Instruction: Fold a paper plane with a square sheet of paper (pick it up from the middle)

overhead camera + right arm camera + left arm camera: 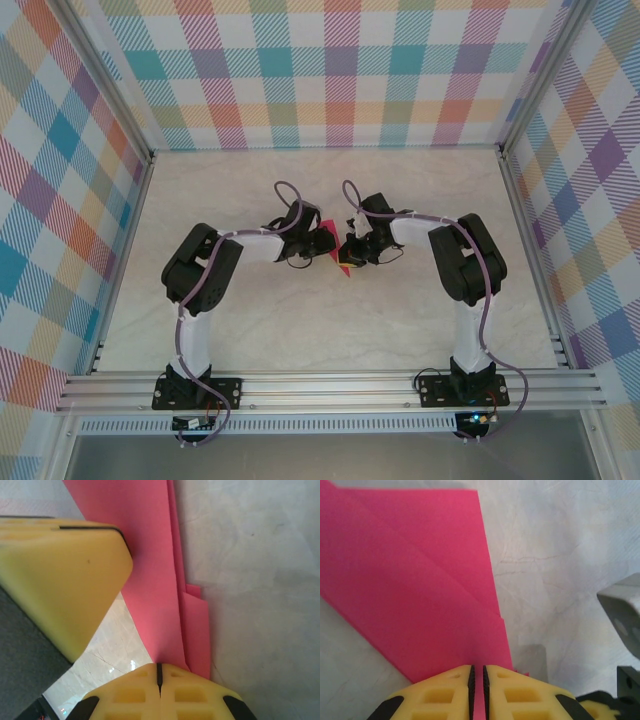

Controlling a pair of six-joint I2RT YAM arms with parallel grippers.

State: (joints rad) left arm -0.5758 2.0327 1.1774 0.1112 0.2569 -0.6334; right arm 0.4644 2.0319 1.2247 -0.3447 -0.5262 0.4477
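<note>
Plaid walls (330, 70) in pastel checks enclose a pale marbled tabletop (300, 330). Item: pink paper (410, 580), folded, with diagonal creases and stacked layer edges showing. It spreads over the tabletop ahead of the left jaws and to their left, and tapers down into them. Item: left gripper (478, 680), yellow fingers with black pads. Its jaws are nearly closed over the pink paper, and a strip of pink fills the slit between the pads. Item: right gripper (159, 677), matching yellow fingers. Its jaws are fully closed, the slit a plain dark line. The paper's layers run from ahead down to the fingertips and meet the right-hand finger; whether any layer is caught there cannot be told. One yellow finger of the left gripper sits ahead and left of the right jaws, overlapping the paper's edge. Seen from above, both grippers meet tip to tip near the tabletop's middle, with pink showing on either side of them.
</note>
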